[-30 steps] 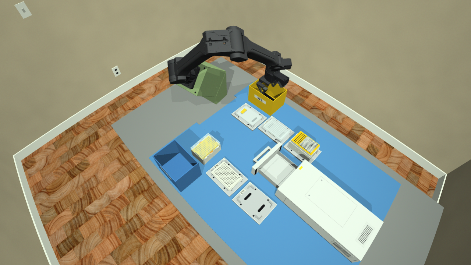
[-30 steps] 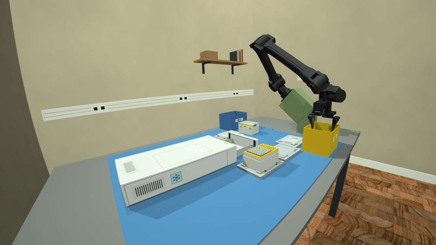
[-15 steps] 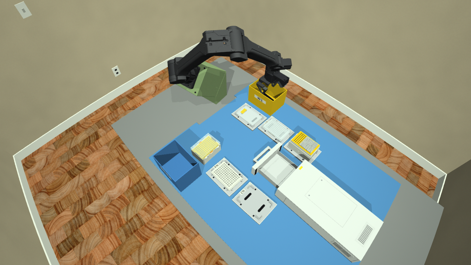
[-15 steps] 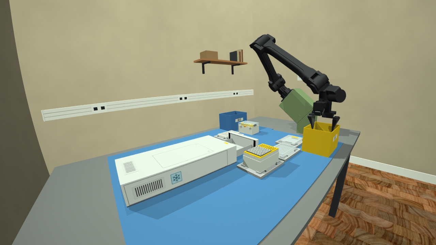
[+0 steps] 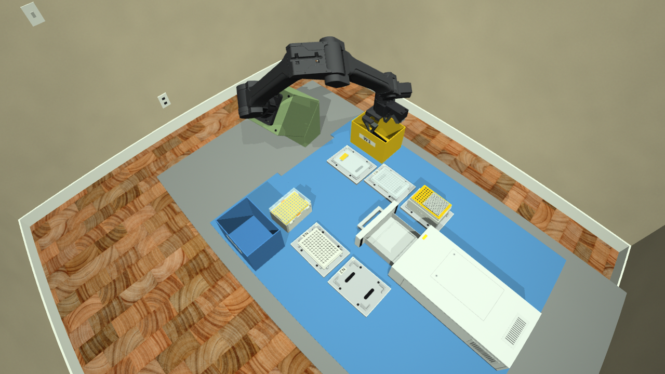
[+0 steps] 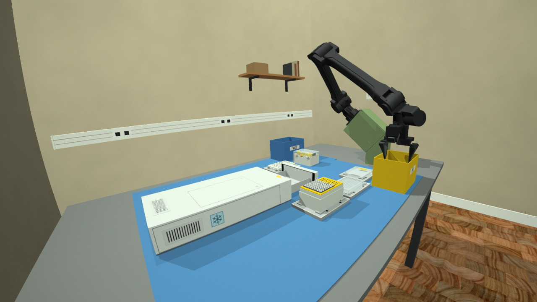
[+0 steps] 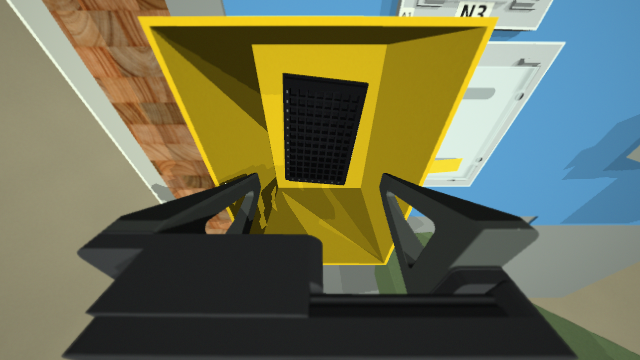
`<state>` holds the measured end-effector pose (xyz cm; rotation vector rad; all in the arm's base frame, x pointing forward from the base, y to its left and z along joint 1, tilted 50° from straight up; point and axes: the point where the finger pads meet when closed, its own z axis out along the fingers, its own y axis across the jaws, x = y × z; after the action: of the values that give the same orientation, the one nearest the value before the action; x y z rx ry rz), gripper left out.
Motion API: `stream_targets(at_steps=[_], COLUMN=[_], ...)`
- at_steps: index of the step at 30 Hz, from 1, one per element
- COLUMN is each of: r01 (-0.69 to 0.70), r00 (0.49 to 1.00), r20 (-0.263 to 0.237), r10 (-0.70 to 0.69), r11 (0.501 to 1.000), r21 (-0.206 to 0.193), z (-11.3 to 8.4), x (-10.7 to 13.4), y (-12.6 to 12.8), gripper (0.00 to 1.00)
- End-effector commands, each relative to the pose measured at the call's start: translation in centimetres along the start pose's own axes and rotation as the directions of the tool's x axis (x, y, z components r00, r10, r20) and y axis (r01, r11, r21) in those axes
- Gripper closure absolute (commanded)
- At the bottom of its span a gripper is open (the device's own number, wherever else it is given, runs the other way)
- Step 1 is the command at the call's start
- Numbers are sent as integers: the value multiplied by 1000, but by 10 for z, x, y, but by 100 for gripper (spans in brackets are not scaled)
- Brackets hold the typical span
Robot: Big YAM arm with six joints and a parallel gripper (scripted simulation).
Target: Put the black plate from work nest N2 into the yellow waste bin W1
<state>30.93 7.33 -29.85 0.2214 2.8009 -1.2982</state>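
The bench (image 6: 431,165) carries a blue mat (image 5: 418,325), and on it the long white chiller box (image 5: 469,283) lies at the near right, well apart from me. The blue bin (image 5: 232,218) stands at the left of the mat. At the far end stands the yellow waste bin W1 (image 5: 388,144), upright, close to the bench's far edge. Nest N2 (image 5: 359,285) lies bare near the white box, its two slots showing. My gripper (image 7: 320,179) hangs just over W1's mouth with the jaws spread as wide as they go and nothing between them. The black plate (image 7: 322,127) lies on the bin's floor, wholly below the rim, apart from both my fingers. As I judge it, the job is nearly finished and only my retreat can spoil it: my fingertips (image 6: 412,150) sit about level with the rim, the bin is loose, and a sideways pull could catch a wall and tip or shove it toward the bench edge. Nest N3 (image 7: 470,10) and its neighbour lie just beside W1, so a low swing toward them risks nudging them.
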Motion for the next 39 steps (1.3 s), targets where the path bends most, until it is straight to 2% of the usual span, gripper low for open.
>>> stream_targets(at_steps=[1,22,27,39], r01=[-10,-10,-24,-24], r00=[999,999,999,999], r20=[38,38,40,40], r10=[11,11,25,26], r11=[999,999,999,999], r21=[-32,-32,-38,-39], z=[-18,-18,-30,-44], x=[-16,-16,-19,-19], y=[11,11,14,14], gripper=[0,0,0,0])
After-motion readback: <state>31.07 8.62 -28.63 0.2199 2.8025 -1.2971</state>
